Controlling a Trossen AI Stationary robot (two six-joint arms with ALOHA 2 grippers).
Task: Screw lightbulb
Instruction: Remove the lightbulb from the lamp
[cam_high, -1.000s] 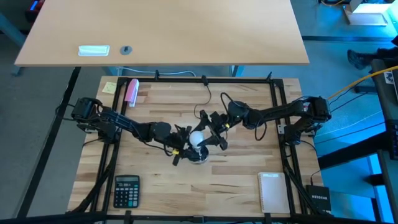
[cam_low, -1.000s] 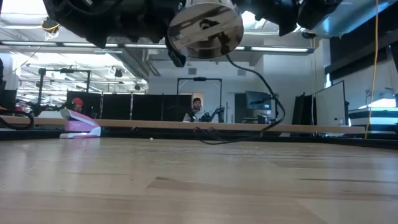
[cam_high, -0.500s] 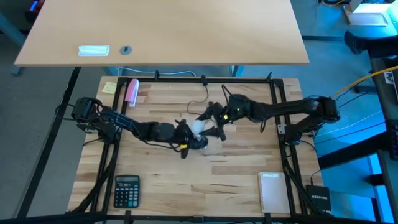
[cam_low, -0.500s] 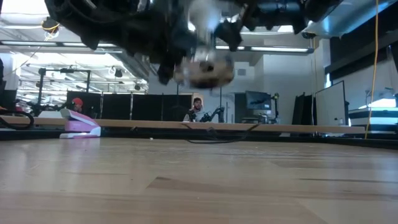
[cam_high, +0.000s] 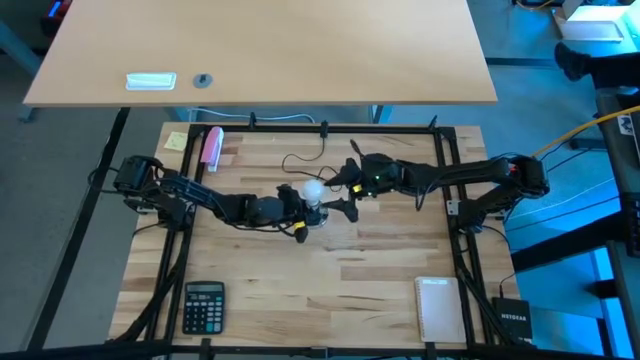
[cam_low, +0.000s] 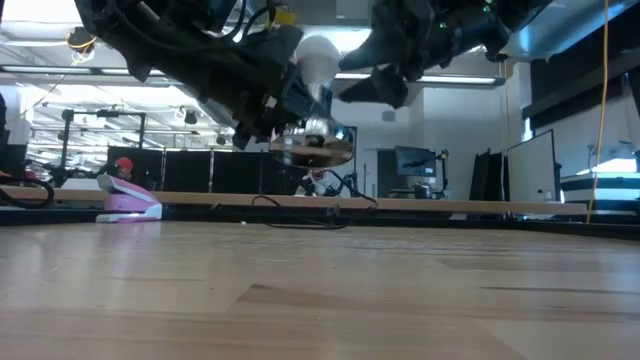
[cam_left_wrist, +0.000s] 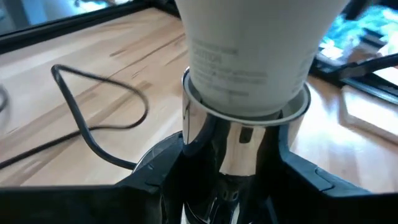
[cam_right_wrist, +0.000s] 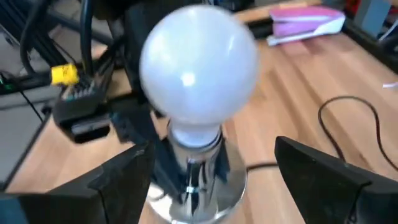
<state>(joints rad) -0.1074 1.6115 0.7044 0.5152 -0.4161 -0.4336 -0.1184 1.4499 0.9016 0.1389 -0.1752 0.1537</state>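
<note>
The white lightbulb (cam_high: 313, 190) (cam_right_wrist: 199, 71) sits with its base in the round silver socket (cam_low: 312, 148) (cam_right_wrist: 193, 180). Both hang above the middle of the table. My left gripper (cam_high: 292, 208) (cam_left_wrist: 233, 186) reaches in from the table's left and is shut on the socket. My right gripper (cam_high: 345, 198) (cam_right_wrist: 217, 180) comes from the right and is open; its fingers stand on either side of bulb and socket, apart from them. The socket's black cord (cam_high: 300, 160) trails slack to the far edge. My left gripper pinches the socket's silver neck (cam_left_wrist: 205, 134), just below the bulb, between its two fingers (cam_left_wrist: 155, 180). The fingers come nearly level from the table's left, slanting a little down. The socket is lifted clear of the table, about upright, with the bulb on top.
A calculator (cam_high: 204, 305) lies near the front left and a notebook (cam_high: 440, 308) near the front right. A pink-and-white object (cam_high: 212, 147) and a yellow note (cam_high: 176, 140) lie at the far left. Black frame rails (cam_high: 450, 190) run along the table's sides.
My left gripper has turned and carried socket and bulb toward the far edge; the socket's base, which faced the near edge, now faces down with the bulb on top. My right gripper has gone toward the far edge too and now stands clear of the bulb.
</note>
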